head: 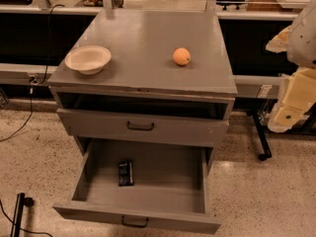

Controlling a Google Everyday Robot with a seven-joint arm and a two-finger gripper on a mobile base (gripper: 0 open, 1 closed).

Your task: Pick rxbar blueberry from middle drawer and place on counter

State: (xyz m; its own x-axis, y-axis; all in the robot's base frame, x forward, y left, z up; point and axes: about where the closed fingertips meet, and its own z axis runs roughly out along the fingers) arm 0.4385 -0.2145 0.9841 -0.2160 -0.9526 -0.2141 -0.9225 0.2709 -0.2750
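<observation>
The rxbar blueberry [126, 173], a small flat bar in a dark wrapper, lies on the bare floor of the middle drawer [138, 218], left of centre. The drawer is pulled far out toward me. The counter [143, 43] is the grey cabinet top above it. My arm hangs at the right edge of the view, and its pale gripper end [286, 113] is beside the cabinet at about upper-drawer height. It is well right of and above the bar and holds nothing that I can see.
A pale bowl [88, 59] stands on the counter's left front and an orange fruit [181, 56] on its right. The upper drawer [140, 126] is slightly open. A long black-fronted bench runs behind. A black stand leg [261, 142] and cables lie on the speckled floor.
</observation>
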